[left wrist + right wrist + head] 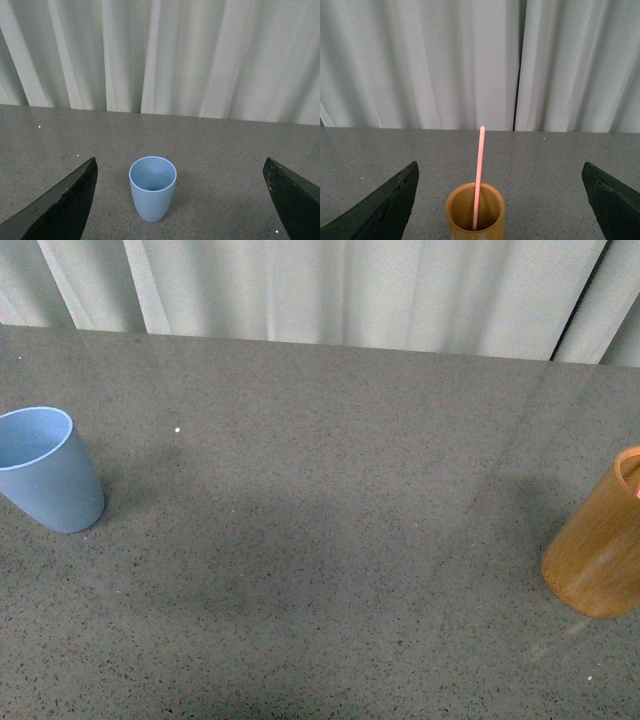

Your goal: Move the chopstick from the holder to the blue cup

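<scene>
The light blue cup (45,470) stands empty at the table's left edge; it also shows in the left wrist view (152,187). The orange-brown holder (600,540) stands at the right edge, cut off by the frame. In the right wrist view the holder (475,212) has one salmon-pink chopstick (479,175) standing in it. My left gripper (180,200) is open, its jaws wide on either side of the cup and back from it. My right gripper (500,200) is open, its jaws wide on either side of the holder. Neither arm shows in the front view.
The grey speckled table (320,540) runs back to a white pleated curtain (330,290). A small white speck (177,430) lies on the table behind the cup.
</scene>
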You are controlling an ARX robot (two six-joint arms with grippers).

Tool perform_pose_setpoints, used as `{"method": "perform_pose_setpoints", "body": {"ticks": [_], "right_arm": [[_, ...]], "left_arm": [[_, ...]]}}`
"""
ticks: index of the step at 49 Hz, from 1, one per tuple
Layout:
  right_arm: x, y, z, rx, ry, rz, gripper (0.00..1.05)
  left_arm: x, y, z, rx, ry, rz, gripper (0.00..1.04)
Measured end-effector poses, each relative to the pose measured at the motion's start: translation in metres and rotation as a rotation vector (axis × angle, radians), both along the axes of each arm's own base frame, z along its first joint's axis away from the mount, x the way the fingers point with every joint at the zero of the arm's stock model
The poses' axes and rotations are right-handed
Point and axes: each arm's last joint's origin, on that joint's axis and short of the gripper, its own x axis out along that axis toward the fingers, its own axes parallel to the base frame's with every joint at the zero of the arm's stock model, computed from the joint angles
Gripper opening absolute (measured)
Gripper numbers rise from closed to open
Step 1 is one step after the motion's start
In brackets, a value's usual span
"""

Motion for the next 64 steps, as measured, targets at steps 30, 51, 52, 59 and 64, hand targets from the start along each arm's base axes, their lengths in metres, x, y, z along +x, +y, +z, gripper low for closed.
{"method": "perform_pose_setpoints", "body": {"ticks": [30, 51, 52, 59, 64], "right_arm": [[0.0, 0.0, 0.0, 0.0, 0.0, 0.0, 0.95], [0.0, 0.0, 0.0, 0.0, 0.0, 0.0, 0.95], [0.0, 0.0, 0.0, 0.0, 0.0, 0.0, 0.95], [0.0, 0.0, 0.0, 0.0, 0.0, -0.001, 0.95], [0.0, 0.0, 0.0, 0.0, 0.0, 0.001, 0.95]], "left_arm": [[0.0, 0.0, 0.0, 0.0, 0.0, 0.0, 0.98], [0.0, 0.0, 0.0, 0.0, 0.0, 0.0, 0.98], [0.0, 0.0, 0.0, 0.0, 0.0, 0.0, 0.98], [0.003, 0.001, -0.002, -0.063, 0.222, 0.248, 0.98], [0.016, 0.006, 0.002, -0.094, 0.337, 0.379, 0.98]]}}
